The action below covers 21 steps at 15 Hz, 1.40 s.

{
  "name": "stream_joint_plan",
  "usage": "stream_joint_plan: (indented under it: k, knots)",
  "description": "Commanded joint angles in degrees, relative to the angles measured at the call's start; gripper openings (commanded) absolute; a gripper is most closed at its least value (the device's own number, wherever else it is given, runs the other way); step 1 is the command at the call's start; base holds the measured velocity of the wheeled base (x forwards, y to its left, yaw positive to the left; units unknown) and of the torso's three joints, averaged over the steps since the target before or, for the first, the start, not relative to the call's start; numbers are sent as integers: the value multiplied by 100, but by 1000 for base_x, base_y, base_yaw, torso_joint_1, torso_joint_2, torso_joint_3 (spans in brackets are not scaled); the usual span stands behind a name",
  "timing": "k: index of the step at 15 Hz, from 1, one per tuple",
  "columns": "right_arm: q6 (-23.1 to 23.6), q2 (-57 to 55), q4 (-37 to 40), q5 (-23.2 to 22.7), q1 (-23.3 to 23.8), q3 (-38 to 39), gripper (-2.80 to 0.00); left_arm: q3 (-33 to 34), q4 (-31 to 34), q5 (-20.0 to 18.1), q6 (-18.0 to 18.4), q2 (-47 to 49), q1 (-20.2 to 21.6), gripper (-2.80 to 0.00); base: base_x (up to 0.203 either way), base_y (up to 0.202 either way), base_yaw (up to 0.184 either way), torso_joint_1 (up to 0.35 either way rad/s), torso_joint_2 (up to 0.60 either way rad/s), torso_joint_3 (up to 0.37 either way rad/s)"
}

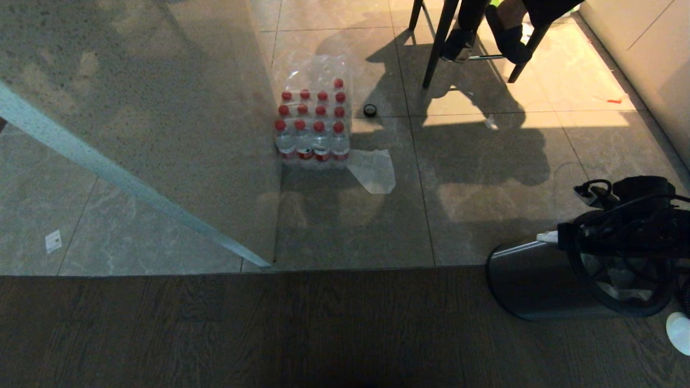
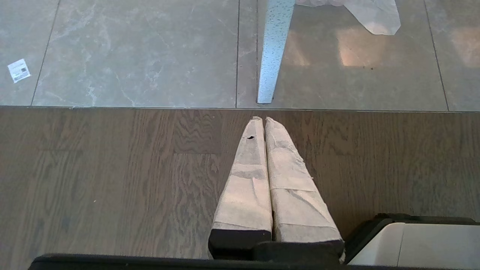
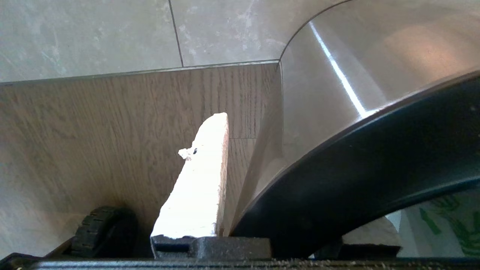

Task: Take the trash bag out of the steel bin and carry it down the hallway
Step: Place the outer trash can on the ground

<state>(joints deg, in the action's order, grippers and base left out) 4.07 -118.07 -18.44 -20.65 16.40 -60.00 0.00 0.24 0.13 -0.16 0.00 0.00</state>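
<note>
The steel bin [image 1: 533, 285] stands on the dark wood floor at the lower right, topped by its black rim ring [image 1: 593, 293]. Pale, filmy trash bag [image 1: 628, 291] shows inside the ring, and in the right wrist view it appears as whitish plastic with green print [image 3: 442, 225]. My right gripper [image 1: 560, 237] reaches down over the bin's near side and straddles the rim [image 3: 375, 168]. One white finger [image 3: 198, 180] hangs outside the steel wall with a thin gap to it. The other is mostly hidden inside. My left gripper [image 2: 262, 120] is shut and empty over the wood floor.
A wrapped pack of red-capped bottles [image 1: 312, 124] sits on the tiles, with a loose plastic sheet [image 1: 374, 170] beside it. A stone panel with a pale edge [image 1: 135, 183] fills the left. Chair legs and a person's feet [image 1: 485, 37] are at the far side. A white object [image 1: 680, 331] lies right of the bin.
</note>
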Motion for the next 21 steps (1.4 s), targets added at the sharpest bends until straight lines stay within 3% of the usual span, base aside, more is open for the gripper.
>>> stream_joint_plan:
  k: [1,7,10,14,19,21]
  knots:
    - [80,102,-3,0,122,-6,-280,0,2,4,-2,0,0,-280,0,0,0,0,0,0]
    - [730,325,508,-18,499,-390,-280,0,2,4,-2,0,0,-280,0,0,0,0,0,0]
    - [870,591,599,-20,565,-317,-280,0,2,4,-2,0,0,-280,0,0,0,0,0,0]
    - [1341,897,879,-316,791,-321,-280,0,2,4,-2,0,0,-280,0,0,0,0,0,0]
    - [2149,1045,1234,-350,1132,-104,-280,0,2,4,-2,0,0,-280,0,0,0,0,0,0]
    - [2210,1120,1238,-352,1238,-146,-280,0,2,4,-2,0,0,-280,0,0,0,0,0,0]
